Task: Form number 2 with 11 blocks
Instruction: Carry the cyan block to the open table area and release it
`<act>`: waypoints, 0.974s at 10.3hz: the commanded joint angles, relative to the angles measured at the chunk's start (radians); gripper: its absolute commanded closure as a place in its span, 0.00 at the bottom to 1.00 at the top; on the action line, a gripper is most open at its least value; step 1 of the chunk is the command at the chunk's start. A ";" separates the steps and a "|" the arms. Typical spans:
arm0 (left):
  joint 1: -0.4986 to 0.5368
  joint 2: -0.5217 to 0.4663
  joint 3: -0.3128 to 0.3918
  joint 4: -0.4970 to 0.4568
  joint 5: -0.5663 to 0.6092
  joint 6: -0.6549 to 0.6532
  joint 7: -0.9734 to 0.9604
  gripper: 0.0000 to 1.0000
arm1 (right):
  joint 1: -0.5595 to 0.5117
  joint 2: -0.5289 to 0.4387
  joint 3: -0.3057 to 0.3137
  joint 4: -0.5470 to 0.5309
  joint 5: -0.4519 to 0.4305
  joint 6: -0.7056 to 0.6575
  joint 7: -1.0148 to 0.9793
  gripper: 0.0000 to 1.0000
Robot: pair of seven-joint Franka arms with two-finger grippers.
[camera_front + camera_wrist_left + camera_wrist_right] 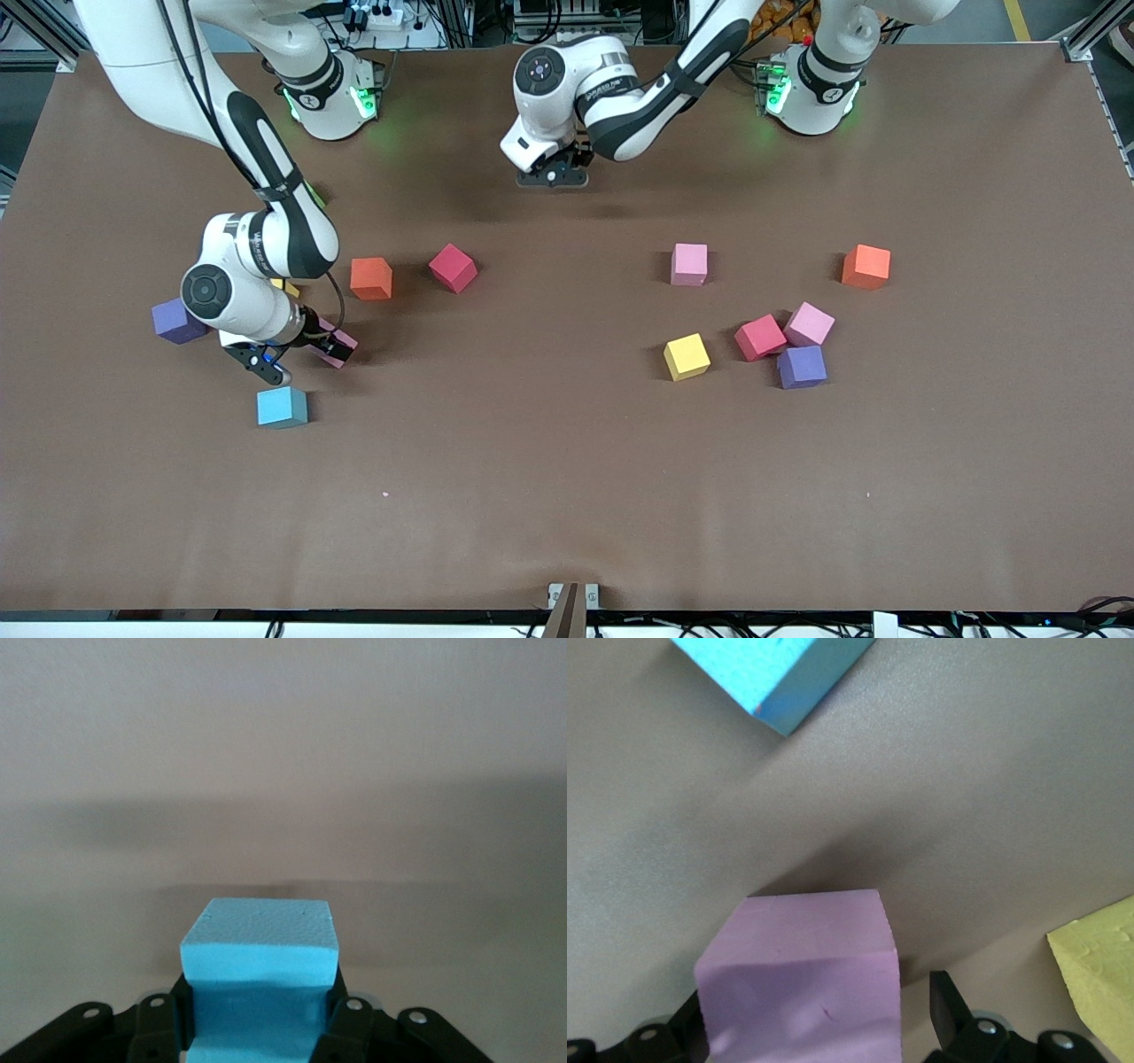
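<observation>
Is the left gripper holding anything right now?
Yes. The left gripper is shut on a blue block: in the left wrist view its fingers press both sides of the cube.

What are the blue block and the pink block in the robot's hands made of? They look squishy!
Both look like soft foam, though that is a guess. The blue block in the left end effector has a matte, finely grainy face and seems pinched in where the fingers press. The pink block in the right end effector looks matte too, with small dents and a faint nick.
</observation>
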 commanded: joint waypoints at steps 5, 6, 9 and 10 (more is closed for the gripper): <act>-0.052 0.045 0.002 -0.059 0.042 0.125 -0.072 1.00 | 0.009 -0.044 -0.003 -0.015 -0.006 -0.022 0.012 0.70; -0.049 0.057 0.002 -0.059 0.052 0.125 -0.080 1.00 | 0.009 -0.068 -0.003 -0.010 -0.006 -0.063 0.012 0.68; -0.033 0.056 0.018 -0.059 0.066 0.125 -0.081 1.00 | 0.009 -0.122 -0.003 -0.004 -0.005 -0.141 0.014 0.67; -0.032 0.056 0.025 -0.056 0.066 0.125 -0.081 1.00 | 0.009 -0.128 -0.003 -0.006 -0.003 -0.145 0.014 0.67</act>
